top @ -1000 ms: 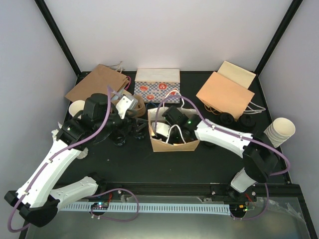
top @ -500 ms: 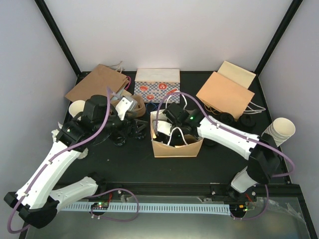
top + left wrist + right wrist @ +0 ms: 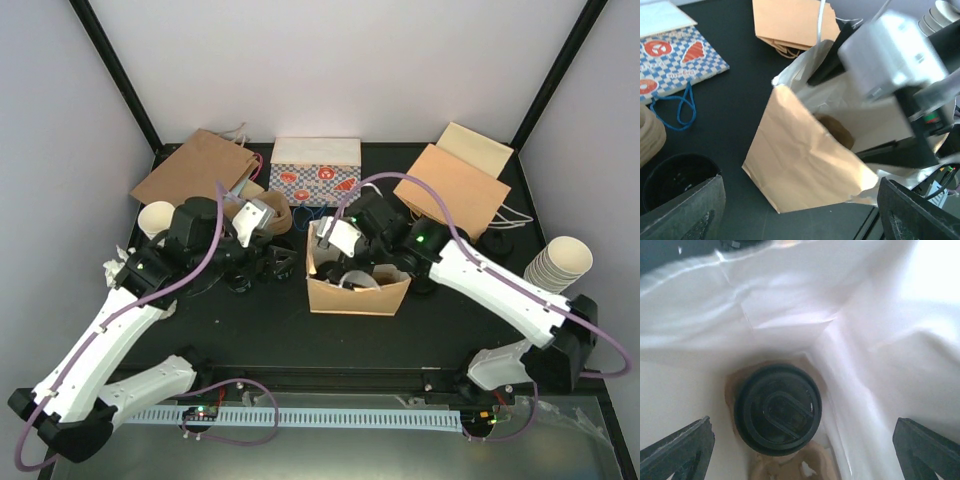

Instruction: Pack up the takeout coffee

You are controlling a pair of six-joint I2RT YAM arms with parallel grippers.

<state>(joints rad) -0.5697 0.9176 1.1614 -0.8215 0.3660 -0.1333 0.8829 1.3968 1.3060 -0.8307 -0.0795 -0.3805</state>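
Right gripper (image 3: pixel 802 420) gaping over lidded cup (image 3: pixel 777 410) in bag (image 3: pixel 355 297), left gripper (image 3: pixel 799 181) wide, empty, near checkered box (image 3: pixel 316 170)

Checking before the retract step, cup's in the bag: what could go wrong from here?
1. The right gripper, open, hangs in the mouth of the bag over the packed cup; pulling out could catch the bag wall or the white handles and tip it.
2. The left gripper is open beside the bag, not gripping it, so nothing steadies it.
3. A loose cup sits by the left gripper; a swing could knock it.
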